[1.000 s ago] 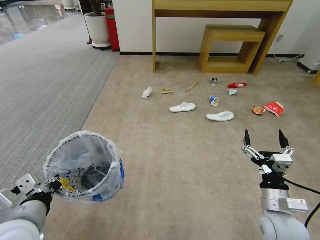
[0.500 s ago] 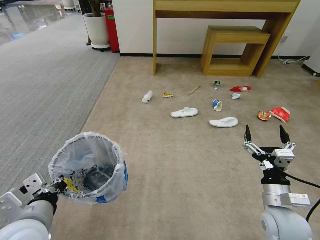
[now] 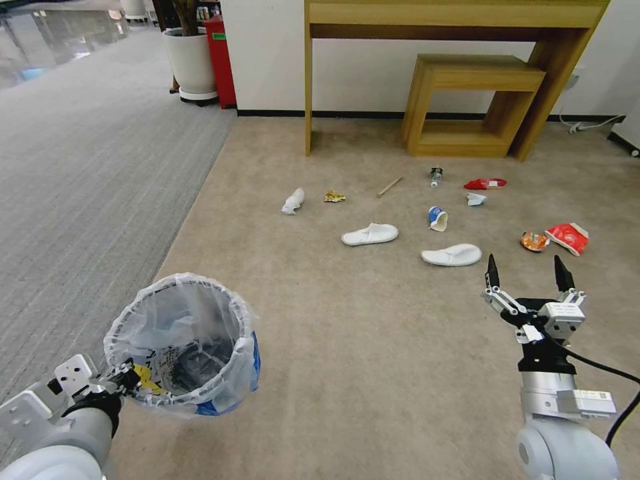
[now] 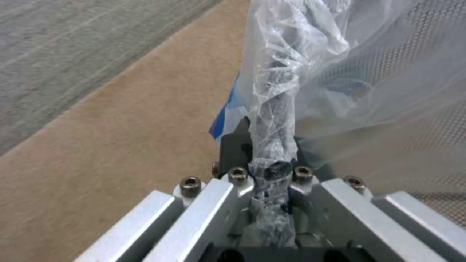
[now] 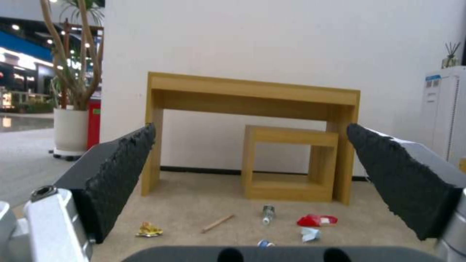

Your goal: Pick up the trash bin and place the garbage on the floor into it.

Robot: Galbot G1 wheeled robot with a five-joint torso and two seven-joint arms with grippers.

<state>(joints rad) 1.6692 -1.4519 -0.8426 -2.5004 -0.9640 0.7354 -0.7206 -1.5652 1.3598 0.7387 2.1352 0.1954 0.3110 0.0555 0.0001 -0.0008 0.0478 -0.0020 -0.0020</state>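
The left gripper (image 3: 123, 380) is clamped on the near rim of the trash bin (image 3: 183, 343), holding it above the carpet (image 3: 347, 347) at the robot's lower left. The right gripper (image 3: 527, 273) hangs with its fingers spread wide, holding nothing, just short of the nearer slipper (image 3: 451, 255). Beyond lie the other slipper (image 3: 370, 234), crumpled paper (image 3: 293, 201), a stick (image 3: 389, 187) and red packets (image 3: 568, 237)

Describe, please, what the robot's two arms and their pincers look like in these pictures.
Both arms are rounded silver-grey shells. The right pincer has two slim, pointed black fingers with rough textured pads, on silver linkages and a black wrist; a black cable loops off it, and a white label sits on the forearm. The left pincer has brushed-metal brackets with hex screws and a black core.
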